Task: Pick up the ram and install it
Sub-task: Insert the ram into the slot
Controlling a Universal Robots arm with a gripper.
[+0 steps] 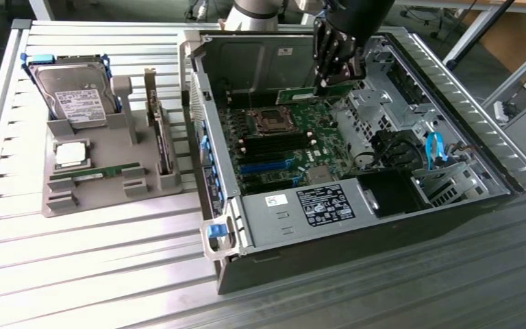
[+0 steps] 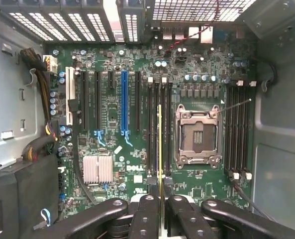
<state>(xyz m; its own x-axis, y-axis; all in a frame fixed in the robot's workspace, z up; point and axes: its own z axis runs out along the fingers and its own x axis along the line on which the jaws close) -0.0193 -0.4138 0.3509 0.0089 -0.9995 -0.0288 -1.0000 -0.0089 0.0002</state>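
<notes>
The gripper [image 2: 160, 195] is squeezing the thin green ram [image 2: 160, 144] and holding it over the motherboard [image 2: 207, 179] inside the computer case [image 1: 254, 58], upper middle of the exterior view

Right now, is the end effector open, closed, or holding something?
End effector: closed, holding the memory stick edge-on over the motherboard.

arm [image 1: 254, 10]: you see a pale grey rounded joint, then a black wrist section | tool [image 2: 160, 195]: matte black; you can count four chunky finger links, each with a round grey screw head
</notes>
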